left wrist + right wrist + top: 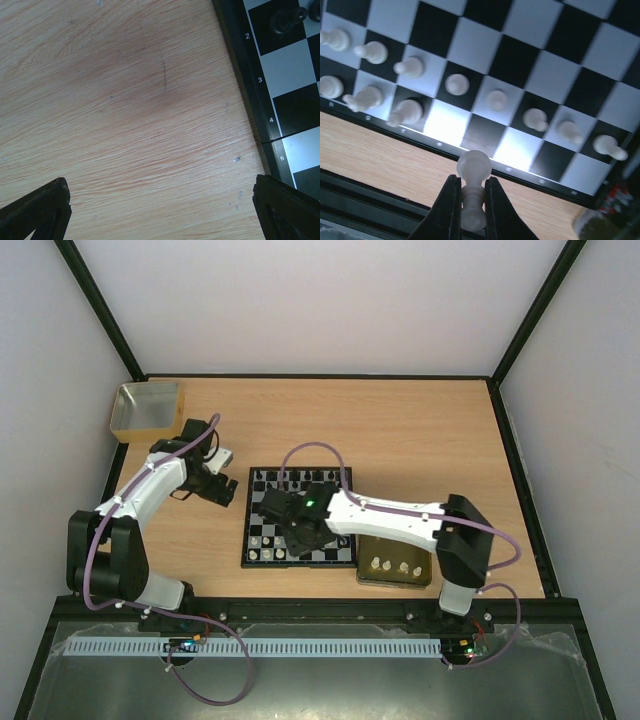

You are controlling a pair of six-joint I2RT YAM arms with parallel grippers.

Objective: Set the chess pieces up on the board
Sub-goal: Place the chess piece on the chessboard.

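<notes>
The chequered board [247, 540] lies mid-table. My right gripper [292, 517] hovers over its near middle part. In the right wrist view this gripper [470, 184] is shut on a white piece [474, 169], pinched by the stem with its round base beyond the fingertips, over the board's near border. White pawns [456, 84] stand in a row on the board [481, 134], with more white pieces [366, 98] at the left. My left gripper [222, 488] is open over bare wood just left of the board. Its fingers [41, 210] are far apart, and a black piece [286, 20] shows on the board's edge [250, 100].
A shiny gold tray [372, 578] holding a few white pieces sits by the board's near-right corner, under the right arm. A yellowish square box [148, 408] stands at the far left corner. Black frame rails edge the table.
</notes>
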